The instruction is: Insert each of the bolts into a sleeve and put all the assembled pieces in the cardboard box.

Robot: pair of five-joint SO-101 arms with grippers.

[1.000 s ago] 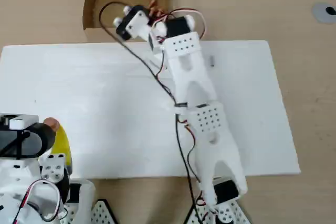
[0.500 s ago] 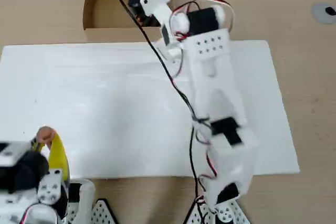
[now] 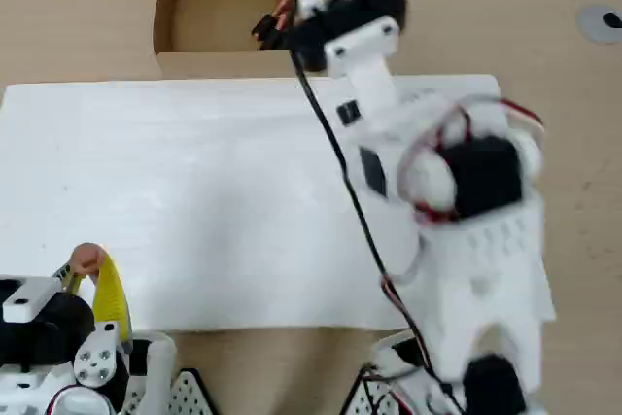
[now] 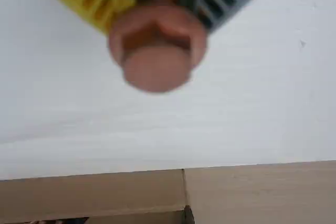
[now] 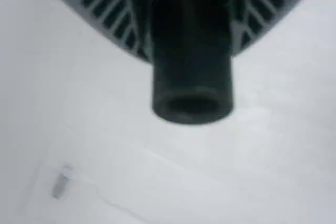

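At 7 o'clock on the white-covered surface, the left tool is clamped on a copper bolt, head protruding, judged held ready for mating. At 12 o'clock, beside the cardboard box, the right tool grips a black sleeve, bore facing outward, presumably to accept the bolt.

The bolt seems matt plastic (blurred), the sleeve smooth and matt.

Beneath me lay a white sheet, covering most of the wooden table. A grey disc sat on bare wood at the far right, off the sheet. A small grey bit lay on the sheet.
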